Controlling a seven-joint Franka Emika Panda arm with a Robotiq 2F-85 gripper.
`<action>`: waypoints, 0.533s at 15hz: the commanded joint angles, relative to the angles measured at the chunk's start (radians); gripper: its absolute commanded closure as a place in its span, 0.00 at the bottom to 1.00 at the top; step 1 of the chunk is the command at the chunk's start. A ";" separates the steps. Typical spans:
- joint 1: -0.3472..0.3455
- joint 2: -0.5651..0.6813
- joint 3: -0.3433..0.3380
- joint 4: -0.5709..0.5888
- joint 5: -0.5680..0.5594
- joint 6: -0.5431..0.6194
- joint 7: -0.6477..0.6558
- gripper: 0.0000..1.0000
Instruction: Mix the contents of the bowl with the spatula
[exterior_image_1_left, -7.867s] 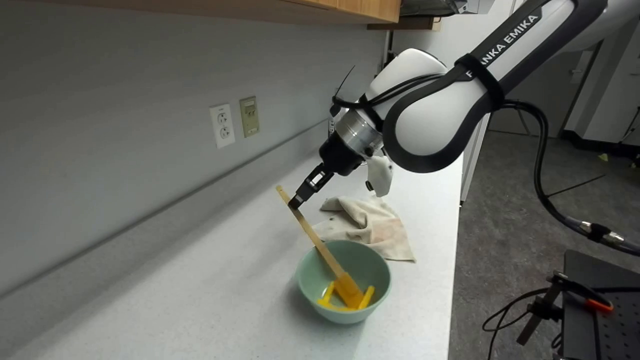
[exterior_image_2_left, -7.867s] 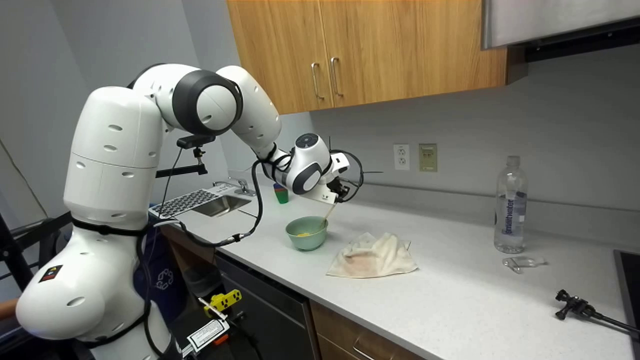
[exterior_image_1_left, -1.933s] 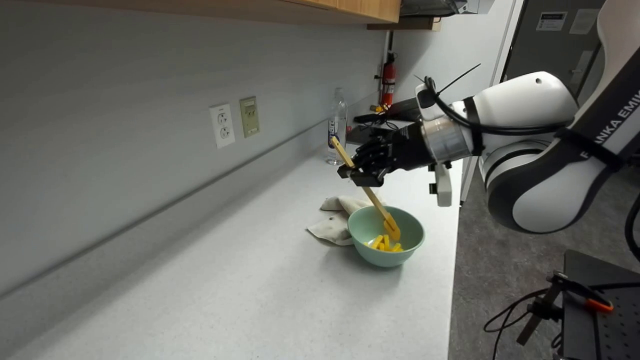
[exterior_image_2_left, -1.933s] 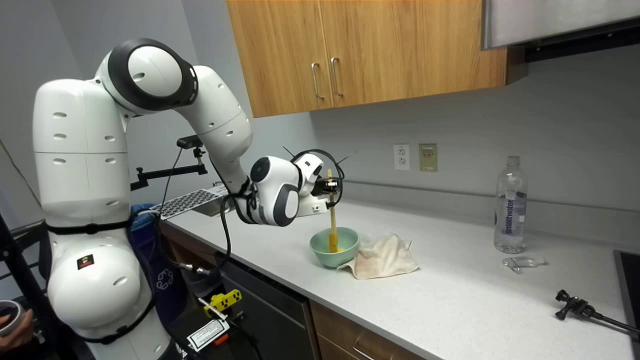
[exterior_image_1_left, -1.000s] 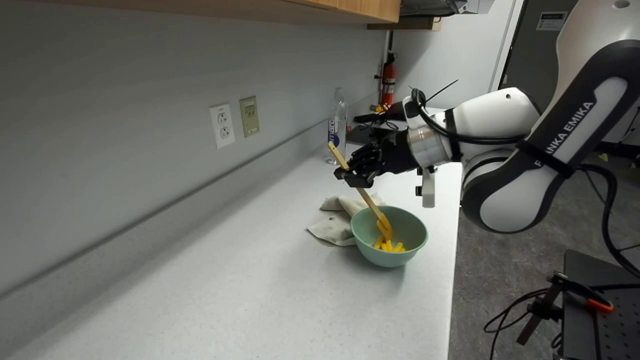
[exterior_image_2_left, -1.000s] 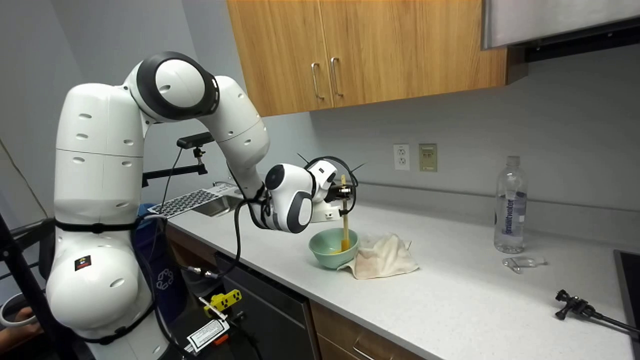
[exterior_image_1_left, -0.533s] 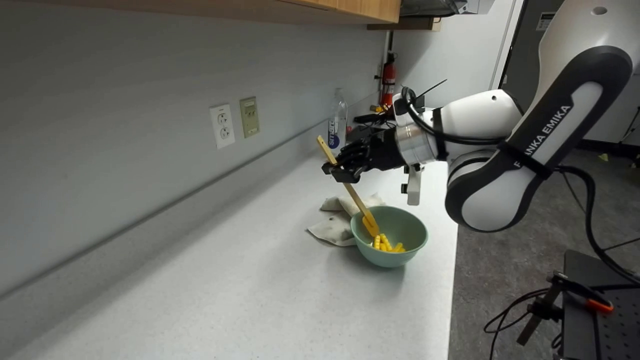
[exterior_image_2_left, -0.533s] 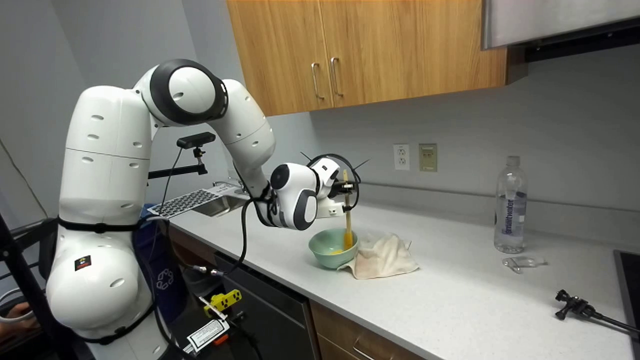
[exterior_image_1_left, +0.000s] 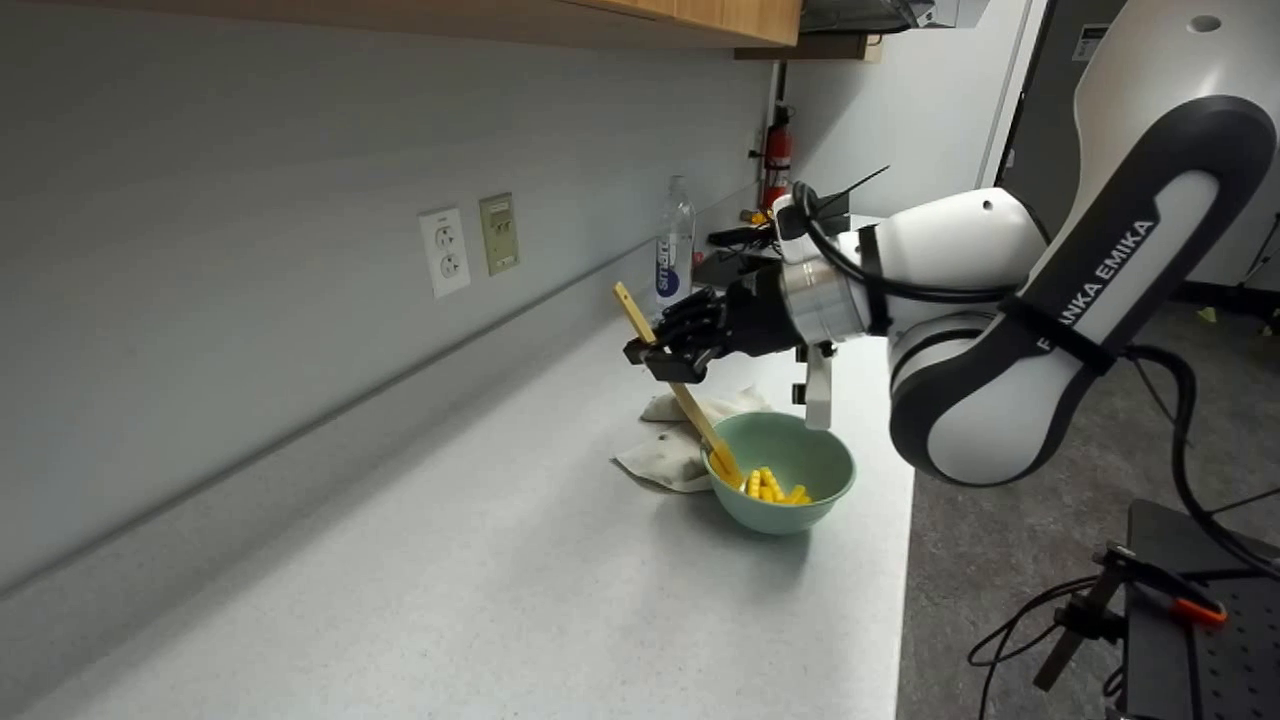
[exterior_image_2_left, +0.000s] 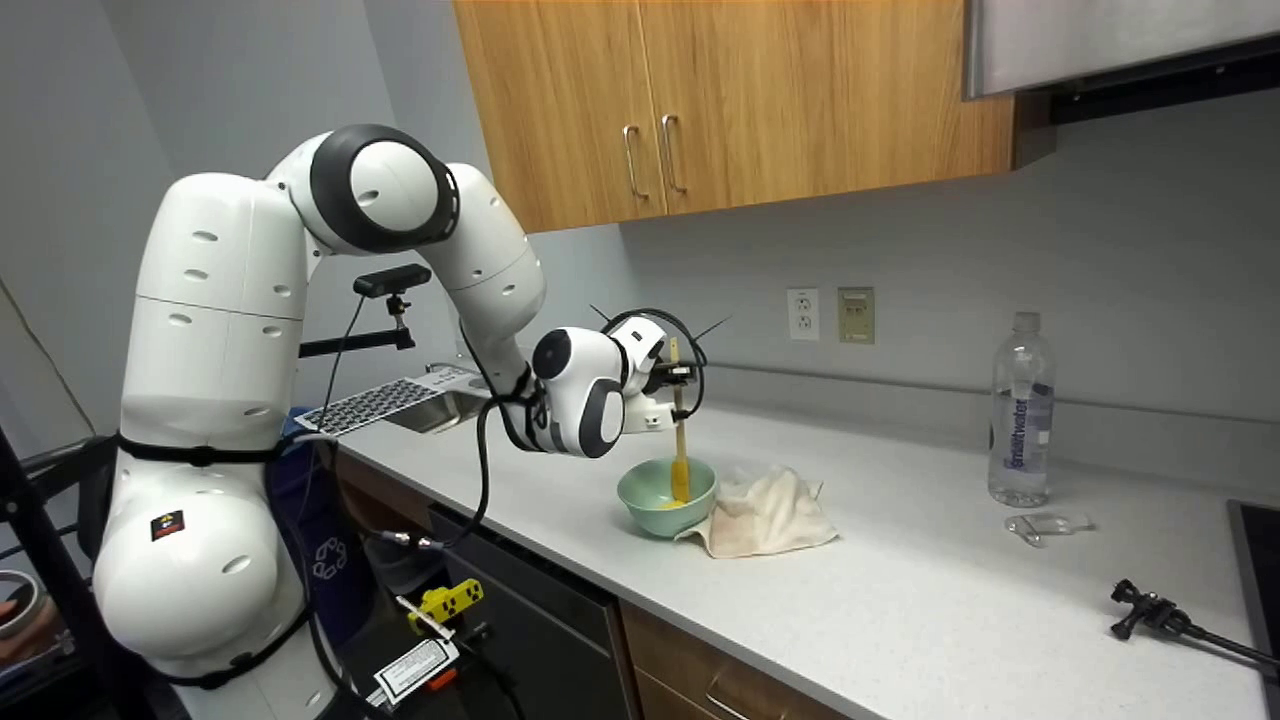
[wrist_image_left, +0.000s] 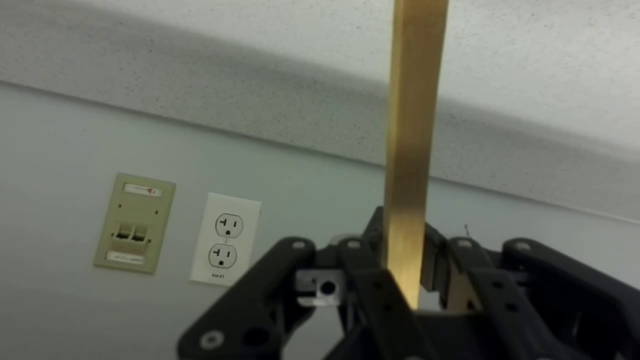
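Note:
The spatula (exterior_image_1_left: 690, 408) slants down into the mint-green bowl (exterior_image_1_left: 775, 518), its yellow head resting low against the inner wall on the cloth side. My gripper (exterior_image_1_left: 655, 352) is shut on the wooden handle above the bowl, and the handle's end sticks out past the fingers. In the wrist view the handle (wrist_image_left: 415, 100) runs up out of the gripper (wrist_image_left: 406, 235). The contents, several yellow pieces (exterior_image_1_left: 770, 487), lie in the bottom of the bowl beside the head. An exterior view shows the head (exterior_image_2_left: 680, 482) standing nearly upright in the bowl (exterior_image_2_left: 665, 524), with only a little yellow visible.
A crumpled beige cloth (exterior_image_1_left: 665, 462) lies against the bowl's side; whether its edge is under the bowl I cannot tell. A water bottle (exterior_image_2_left: 1021, 420) and a clear object (exterior_image_2_left: 1048, 525) stand farther along the counter. Wooden cabinets (exterior_image_2_left: 780, 100) hang above; the counter's front edge runs near the bowl.
Over the last second the gripper and spatula have moved toward the wall, drawing the head a little closer to the cloth-side wall. Since several seconds ago, the bowl has shifted up to the cloth.

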 joint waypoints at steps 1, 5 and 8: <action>0.007 -0.031 -0.002 -0.038 -0.004 0.018 0.010 0.98; -0.002 -0.038 -0.005 -0.077 -0.008 0.026 0.017 0.98; -0.007 -0.049 -0.008 -0.111 -0.011 0.029 0.018 0.98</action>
